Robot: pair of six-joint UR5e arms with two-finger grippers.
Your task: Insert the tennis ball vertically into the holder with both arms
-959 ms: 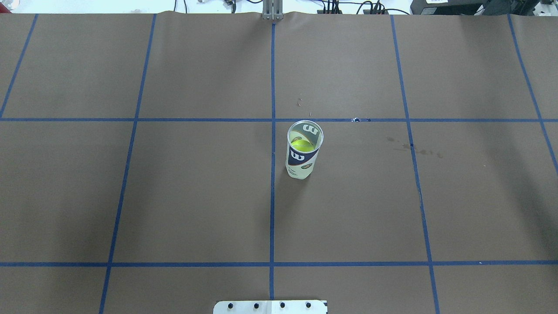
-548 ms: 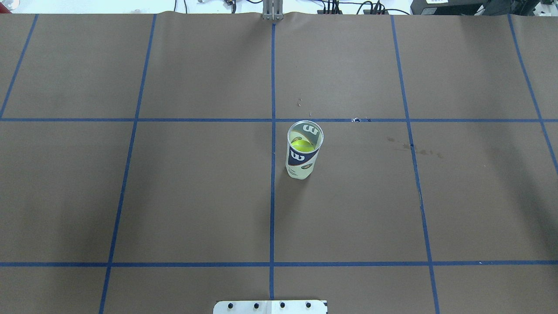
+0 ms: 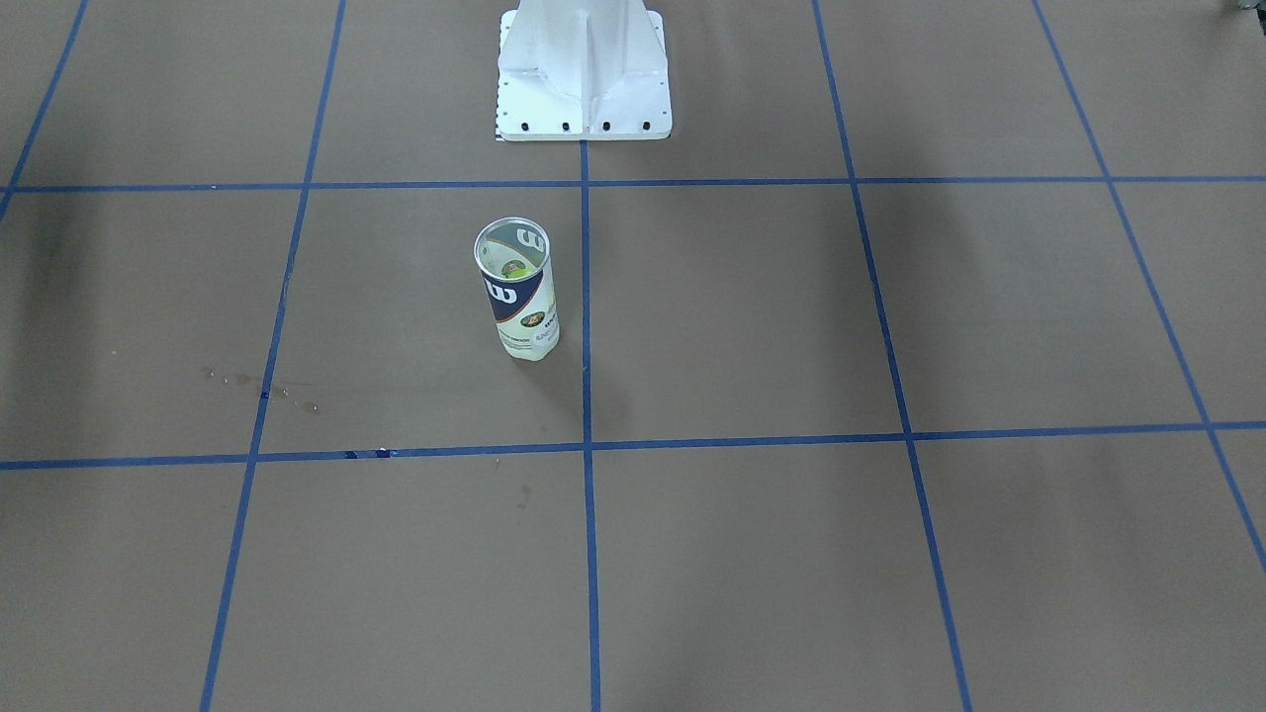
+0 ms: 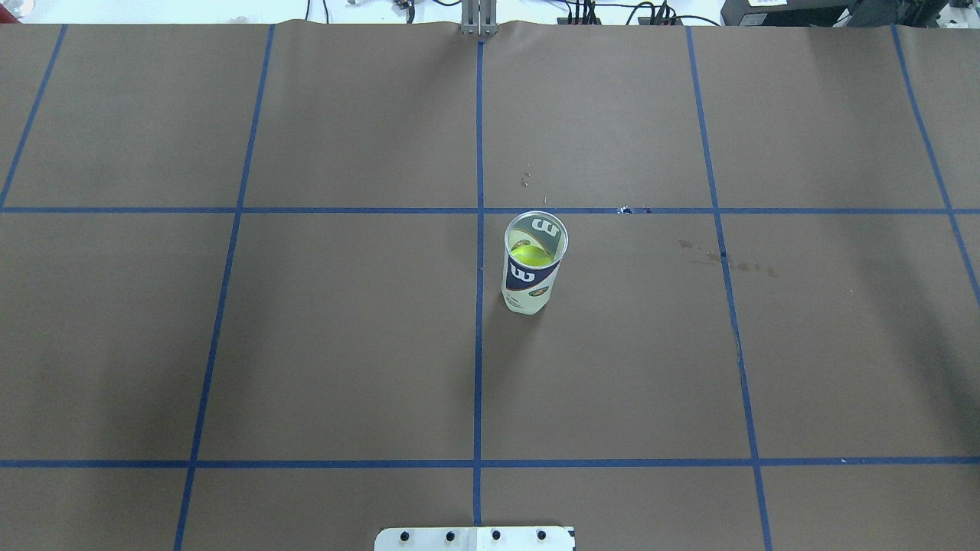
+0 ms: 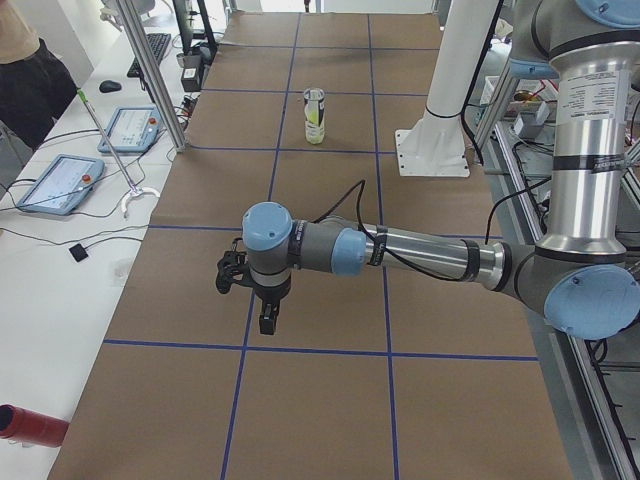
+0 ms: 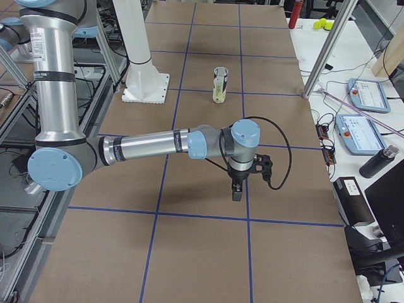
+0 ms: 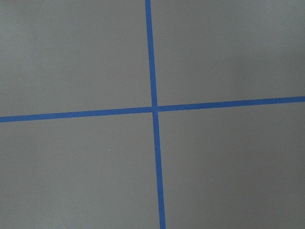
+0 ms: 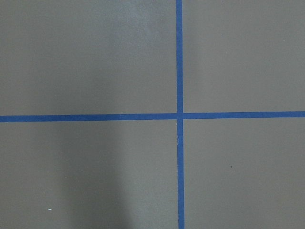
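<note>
Clear plastic cylindrical tennis-ball can, navy-and-white label, stands upright and open end up on the brown-paper table with blue tape grid, just beside the centre tape line. A yellow-green tennis ball sits inside it. Insertion judged done, nothing visibly left.

The black two-finger left gripper and right gripper hang point-down over opposite ends of the table, well apart from the can. Jaws show only in the side views: open or closed, cannot tell
</note>
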